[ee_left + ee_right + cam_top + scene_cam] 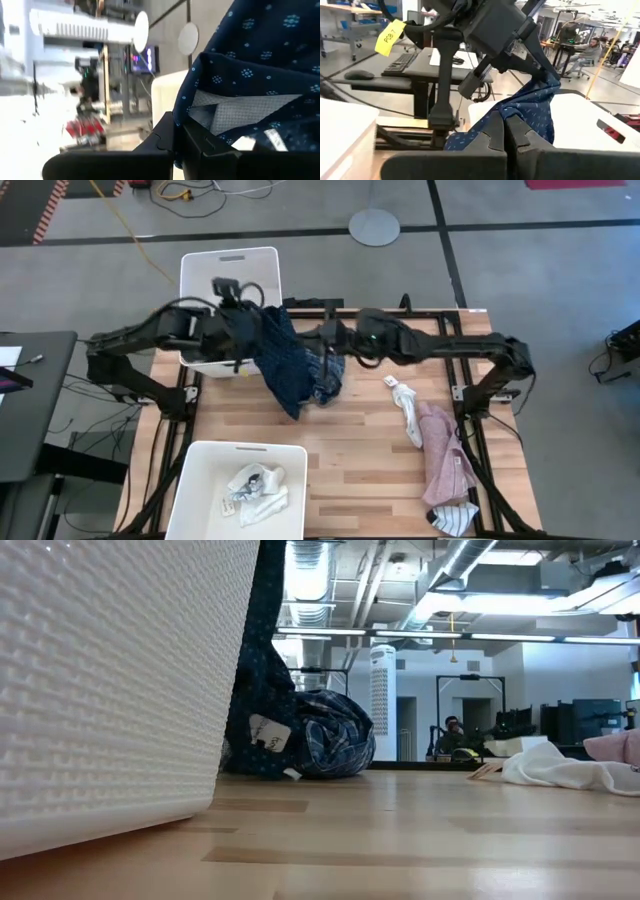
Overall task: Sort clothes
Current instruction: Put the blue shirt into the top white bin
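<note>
- Wooden planks make up the surface (pixel 360 470), with grey floor around it and an open workshop room beyond.
- As landmark I take the far white bin (pixel 230 285), standing at the far left corner of the surface.
- Held up just beside that bin, at its right edge, is the navy dotted piece (pixel 275 365); it hangs in a long fold, its lower end bunched on the surface with the blue plaid shirt (pixel 328 380), which lies touching it.
- Left gripper (pixel 238 320) is over the bin's right rim, jaws closed on an upper hem of the navy dotted piece; the left wrist view shows the cloth pinched between the dark fingers (pixel 165 140).
- Right gripper (pixel 330 340) sits further right of the bin, jaws closed on another edge of the same cloth, seen pinched in the right wrist view.
- Well to the right of the bin lie a white sock (pixel 405 405), the pink shirt (pixel 445 465) and a striped sock (pixel 455 518); a near white bin (pixel 205 470) holds pale small pieces.
- Handling, as I judge it: the piece is light, limp and unbreakable, draping rather than holding shape.
- It may drag the plaid shirt along where they touch.
- A pinch at a hem or collar, through doubled fabric, looks the safest hold, since single layers could slip.
</note>
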Robot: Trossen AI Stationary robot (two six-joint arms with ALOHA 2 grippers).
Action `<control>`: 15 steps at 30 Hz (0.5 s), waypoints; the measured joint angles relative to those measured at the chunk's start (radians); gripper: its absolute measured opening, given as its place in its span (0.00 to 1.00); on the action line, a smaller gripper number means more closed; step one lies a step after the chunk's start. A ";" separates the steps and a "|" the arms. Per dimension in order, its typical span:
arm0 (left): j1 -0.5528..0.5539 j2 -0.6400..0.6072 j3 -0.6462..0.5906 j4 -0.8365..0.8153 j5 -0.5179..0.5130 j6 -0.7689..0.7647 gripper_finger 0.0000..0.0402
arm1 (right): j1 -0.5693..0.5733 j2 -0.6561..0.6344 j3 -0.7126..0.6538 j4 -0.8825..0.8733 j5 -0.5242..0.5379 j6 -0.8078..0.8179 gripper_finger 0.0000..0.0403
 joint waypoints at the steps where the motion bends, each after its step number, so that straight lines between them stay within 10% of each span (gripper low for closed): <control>1: 0.021 -0.008 0.000 -0.014 0.010 -0.019 0.00 | -0.011 0.019 0.033 -0.025 -0.012 -0.001 0.00; 15: 0.323 0.017 0.000 -0.156 0.257 -0.286 0.00 | -0.154 0.233 0.260 -0.095 -0.174 0.144 0.00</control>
